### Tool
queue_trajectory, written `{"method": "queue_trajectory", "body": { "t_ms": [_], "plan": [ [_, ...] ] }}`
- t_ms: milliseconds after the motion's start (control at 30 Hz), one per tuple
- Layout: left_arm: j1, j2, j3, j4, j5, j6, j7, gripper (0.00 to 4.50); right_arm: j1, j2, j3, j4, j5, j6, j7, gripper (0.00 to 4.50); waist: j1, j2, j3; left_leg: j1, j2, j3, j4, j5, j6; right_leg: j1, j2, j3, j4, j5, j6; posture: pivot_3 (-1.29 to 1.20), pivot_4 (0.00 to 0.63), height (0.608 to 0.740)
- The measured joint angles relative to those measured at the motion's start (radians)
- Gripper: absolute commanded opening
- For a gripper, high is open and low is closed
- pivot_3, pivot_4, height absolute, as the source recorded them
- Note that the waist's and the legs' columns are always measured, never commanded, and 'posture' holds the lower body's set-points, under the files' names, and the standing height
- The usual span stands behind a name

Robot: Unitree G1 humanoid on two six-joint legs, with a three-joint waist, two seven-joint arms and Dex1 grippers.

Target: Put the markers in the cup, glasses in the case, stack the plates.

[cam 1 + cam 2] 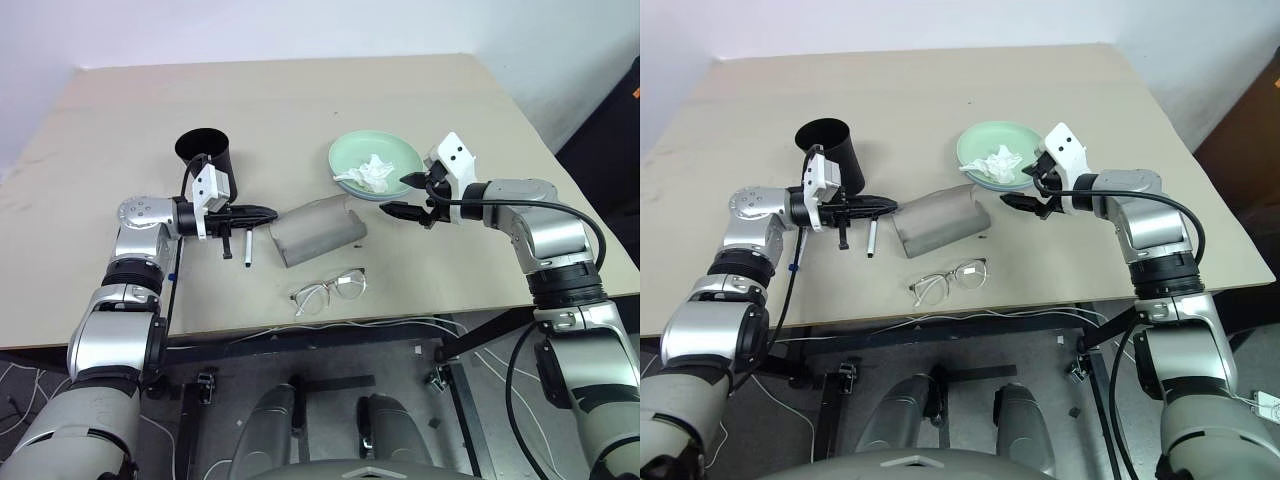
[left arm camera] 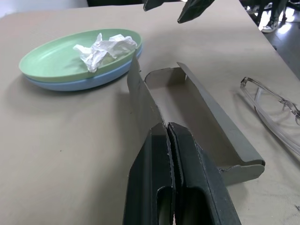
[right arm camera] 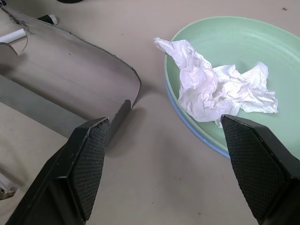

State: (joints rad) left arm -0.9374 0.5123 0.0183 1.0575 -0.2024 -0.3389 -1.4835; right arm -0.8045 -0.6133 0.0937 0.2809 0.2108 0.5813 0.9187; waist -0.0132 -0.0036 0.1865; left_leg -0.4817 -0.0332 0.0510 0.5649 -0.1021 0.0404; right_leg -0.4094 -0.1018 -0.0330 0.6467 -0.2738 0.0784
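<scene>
**Case open at mid-table, plates stacked, glasses lying loose in front**

Nearest the front edge of the table (image 1: 500, 90), low in the centre of the left eye view, lie the glasses (image 1: 329, 290): thin silvery rims, clear roundish lenses, flat on the tan top and apart from everything else. Just above them sits the grey case (image 1: 318, 230), a matte rectangular box with its lid flap standing up; the left wrist view shows its inside bare.

Left of the case a marker (image 1: 248, 247) with a white barrel and black tip lies on the table, just under the left gripper. Behind it, upper left of centre, stands the black cup (image 1: 206, 160), upright and wider at its rim.

Upper right of centre, the mint green plate (image 1: 400, 153) rests on top of the light blue plate (image 2: 89, 82), whose rim peeks out underneath. A crumpled white tissue (image 1: 368, 173) sits in the green plate.

The left gripper (image 1: 262, 213) reaches level across from the left, its tips just at the case's left end; its two black fingers (image 2: 154, 159) are closed on the thin edge of the case's flap. The right gripper (image 1: 408, 195) comes in from the right, angled slightly down, hanging between the case and the plates; its fingers (image 3: 89, 164) are spread wide and hold nothing.
</scene>
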Motion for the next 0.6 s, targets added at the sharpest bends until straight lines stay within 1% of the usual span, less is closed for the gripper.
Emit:
{"method": "queue_trajectory", "body": {
  "t_ms": [200,233,467,533,600],
  "plan": [
    [0.0,0.0,0.003,0.0,0.0,-0.025,0.015,2.53,0.0,0.0,0.0,0.0,0.0,-0.003,0.0,4.01,0.0,0.0,0.0,0.0,0.0,0.0,0.0,0.0,0.0,0.0,0.0,0.0,0.0,0.0,0.0,0.0,0.15,0.727],
    [0.0,0.0,0.004,0.0,0.0,-0.028,0.017,2.91,0.0,0.0,0.0,0.0,0.0,-0.005,0.0,4.01,0.0,0.0,0.0,0.0,0.0,0.0,0.0,0.0,0.0,0.0,0.0,0.0,0.0,0.0,0.0,0.0,0.15,0.727],
    [0.003,0.007,0.013,-0.009,-0.007,-0.034,0.007,2.91,-0.001,0.002,-0.006,0.0,0.012,-0.009,0.016,4.01,0.0,0.0,0.0,0.0,0.0,0.0,0.0,0.0,0.0,0.0,0.0,0.0,0.0,0.0,0.0,0.0,0.15,0.727],
    [0.016,0.016,0.024,-0.039,-0.019,-0.027,0.001,2.91,-0.001,0.002,-0.008,0.0,0.03,-0.005,0.043,4.01,-0.001,0.0,0.0,0.0,0.0,0.0,0.0,0.0,0.0,0.001,0.0,0.0,0.0,0.0,0.0,0.0,0.15,0.727],
    [0.042,0.03,0.041,-0.092,-0.036,-0.012,0.001,2.91,-0.008,0.001,-0.009,-0.01,0.061,0.041,0.09,4.01,-0.002,0.0,0.0,0.0,0.0,0.0,0.0,0.0,0.0,0.001,0.0,0.0,0.001,0.0,0.0,0.0,0.15,0.727]
  ]
}}
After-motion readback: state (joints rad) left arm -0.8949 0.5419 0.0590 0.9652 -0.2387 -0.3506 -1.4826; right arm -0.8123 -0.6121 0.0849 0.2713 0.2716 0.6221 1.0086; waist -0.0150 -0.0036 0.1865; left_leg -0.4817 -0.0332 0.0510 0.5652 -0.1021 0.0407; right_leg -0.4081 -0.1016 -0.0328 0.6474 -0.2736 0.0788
